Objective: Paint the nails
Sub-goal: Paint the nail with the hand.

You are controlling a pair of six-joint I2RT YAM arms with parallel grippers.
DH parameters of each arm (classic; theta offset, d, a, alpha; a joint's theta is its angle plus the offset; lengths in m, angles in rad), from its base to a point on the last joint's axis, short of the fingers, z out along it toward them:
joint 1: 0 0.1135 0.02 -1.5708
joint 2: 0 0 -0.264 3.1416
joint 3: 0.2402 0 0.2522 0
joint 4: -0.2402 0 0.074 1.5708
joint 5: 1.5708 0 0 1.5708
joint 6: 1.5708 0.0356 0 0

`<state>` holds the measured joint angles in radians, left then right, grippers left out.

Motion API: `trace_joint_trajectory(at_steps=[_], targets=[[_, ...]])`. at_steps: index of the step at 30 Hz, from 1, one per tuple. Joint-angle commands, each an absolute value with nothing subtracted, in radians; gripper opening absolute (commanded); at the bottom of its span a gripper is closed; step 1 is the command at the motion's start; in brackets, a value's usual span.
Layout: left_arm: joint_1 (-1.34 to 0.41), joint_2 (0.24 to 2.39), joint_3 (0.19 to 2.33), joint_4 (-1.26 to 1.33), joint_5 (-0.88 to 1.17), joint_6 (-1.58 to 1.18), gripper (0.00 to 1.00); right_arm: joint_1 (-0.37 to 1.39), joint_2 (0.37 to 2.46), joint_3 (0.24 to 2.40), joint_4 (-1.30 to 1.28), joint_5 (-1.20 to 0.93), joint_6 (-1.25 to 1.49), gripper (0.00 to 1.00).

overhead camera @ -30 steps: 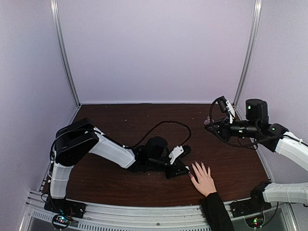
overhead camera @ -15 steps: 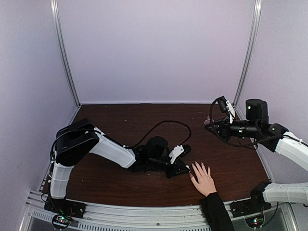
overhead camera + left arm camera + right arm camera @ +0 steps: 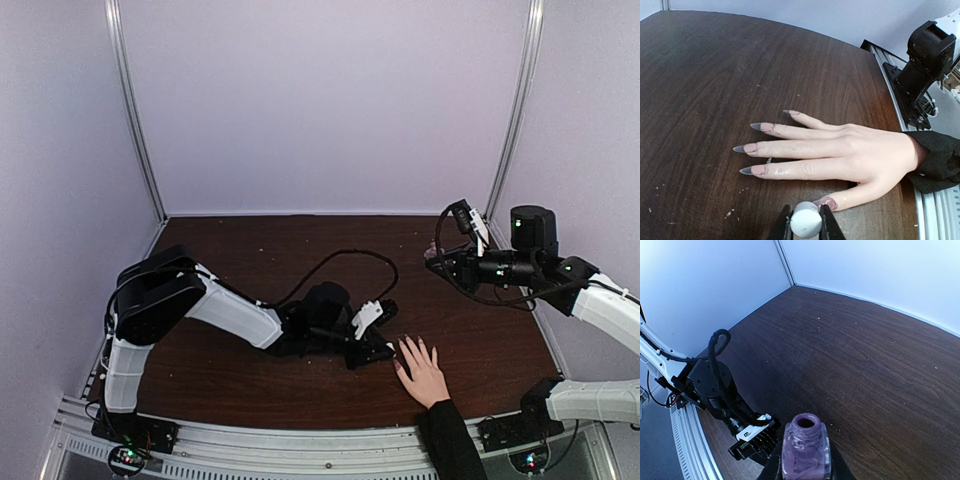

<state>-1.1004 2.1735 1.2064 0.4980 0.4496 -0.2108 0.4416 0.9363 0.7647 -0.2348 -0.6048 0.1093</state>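
Nothing you can see has shifted over the last second; both arms sit where they were. Your nails (image 3: 752, 148) are long and pointed, grey at the tips with pink patches near the cuticles, on a light-skinned hand (image 3: 850, 152) lying palm down with its fingers spread. The hand rests on the dark wooden table (image 3: 715, 75) near its front edge, right of centre, and a black sleeve (image 3: 937, 160) covers the wrist. The thumbnail (image 3: 826, 203) carries a mauve-pink coat.

Just beside that thumb is your left gripper (image 3: 806, 227), its two fingers closed tight on a round white cap (image 3: 806, 222). Whatever hangs under the cap is hidden, so you cannot tell whether it touches the nail.

Well apart, over the far right of the table, your right gripper (image 3: 805, 462) is clamped around an uncapped, purple-tinted nail polish bottle (image 3: 806, 445), upright with its neck open.
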Motion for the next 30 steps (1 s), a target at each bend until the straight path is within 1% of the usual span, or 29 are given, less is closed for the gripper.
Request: trace_joint_trajectory(at_steps=[1, 9, 19, 24, 30], targets=[[-1.091, 2.169, 1.243, 0.512, 0.451, -0.187, 0.00, 0.436, 0.931, 0.756, -0.202, -0.596, 0.118, 0.00], [-1.086, 2.148, 1.247, 0.492, 0.449, -0.171, 0.00, 0.436, 0.932, 0.757, -0.201, -0.601, 0.118, 0.00], [-1.083, 2.088, 1.190, 0.528, 0.446, -0.171, 0.00, 0.436, 0.926, 0.757, -0.201, -0.597, 0.118, 0.00], [-1.086, 2.094, 1.182, 0.542, 0.508, -0.176, 0.00, 0.436, 0.923, 0.755, -0.202, -0.594, 0.118, 0.00], [-1.091, 2.119, 1.194, 0.534, 0.516, -0.182, 0.00, 0.436, 0.923, 0.755, -0.202, -0.594, 0.118, 0.00]])
